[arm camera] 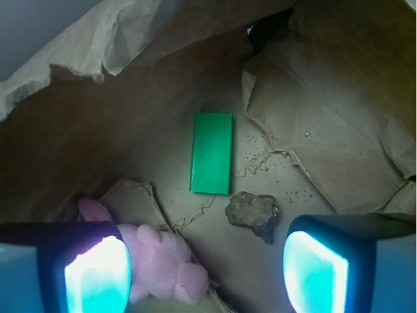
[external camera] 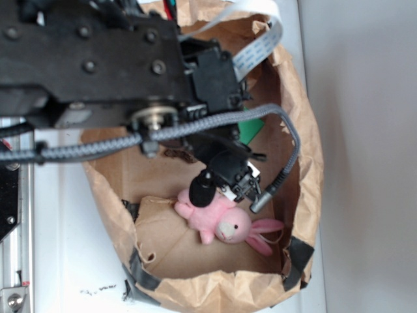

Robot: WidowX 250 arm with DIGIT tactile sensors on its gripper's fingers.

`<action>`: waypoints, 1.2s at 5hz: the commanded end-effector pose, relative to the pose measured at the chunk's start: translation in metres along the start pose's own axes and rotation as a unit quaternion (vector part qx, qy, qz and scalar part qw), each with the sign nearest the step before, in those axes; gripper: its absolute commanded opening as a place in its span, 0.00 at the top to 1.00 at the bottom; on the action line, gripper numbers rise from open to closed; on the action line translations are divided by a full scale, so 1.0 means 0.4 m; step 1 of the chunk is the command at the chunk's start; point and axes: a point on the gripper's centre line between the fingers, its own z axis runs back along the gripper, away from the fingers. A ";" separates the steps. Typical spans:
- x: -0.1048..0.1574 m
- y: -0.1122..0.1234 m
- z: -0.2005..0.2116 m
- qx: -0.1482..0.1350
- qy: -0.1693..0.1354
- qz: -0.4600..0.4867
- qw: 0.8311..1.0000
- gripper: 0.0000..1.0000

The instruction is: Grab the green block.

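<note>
Pincer (arm camera: pixel 206 270) spread wide, empty | poised above bag floor | green block (arm camera: pixel 212 152) ahead

The green block (arm camera: pixel 212 153) — a flat, smooth, bright green slab — lies lengthwise near the wrist frame's centre, on crumpled brown paper.

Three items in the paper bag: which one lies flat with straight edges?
The flat bright green rectangular block, mid-bag. The lumpy brown rock beside its lower right corner is irregular, and the pink plush bunny is soft and rounded.
</note>
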 end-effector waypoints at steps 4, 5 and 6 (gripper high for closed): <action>0.116 -0.013 -0.175 0.036 -0.046 0.013 0.998 0.00; 0.142 -0.014 -0.213 0.049 -0.048 0.010 0.998 0.00; 0.145 -0.006 -0.241 0.075 -0.047 0.002 0.996 0.00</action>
